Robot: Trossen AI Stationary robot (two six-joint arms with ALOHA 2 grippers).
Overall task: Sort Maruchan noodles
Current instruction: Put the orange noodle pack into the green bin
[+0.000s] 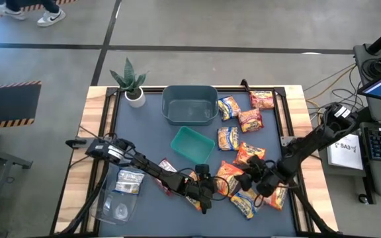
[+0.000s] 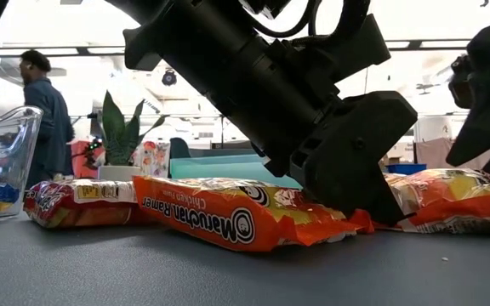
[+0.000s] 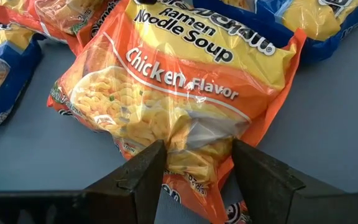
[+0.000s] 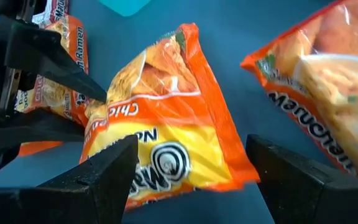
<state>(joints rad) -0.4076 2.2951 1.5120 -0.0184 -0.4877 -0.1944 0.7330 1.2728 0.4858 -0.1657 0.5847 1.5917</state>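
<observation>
Orange chicken ramen packet (image 3: 179, 93) sits pinched at one edge between the left fingers (image 3: 142, 177). From the right wrist, the right fingers (image 4: 114, 171) stand spread around the same orange packet (image 4: 166, 124), not touching it. From above, roughly a dozen packets lie across the desk (image 1: 144, 145), beside one green tray (image 1: 192, 143) and one grey tub (image 1: 189, 104).

We read "Ramen Noodle Soup" and "Chicken Flavor" on the orange-and-yellow packet (image 3: 179, 99) in the left wrist view. In the low view, the orange packet (image 2: 245, 217) lying on the worktop carries "Maruchan Ramen" upside down, with small print beside it that looks like "Chicken Flavor". A white sheet (image 1: 344, 151) beside the worktop in the high view shows "SA3", though we cannot be sure of it.
</observation>
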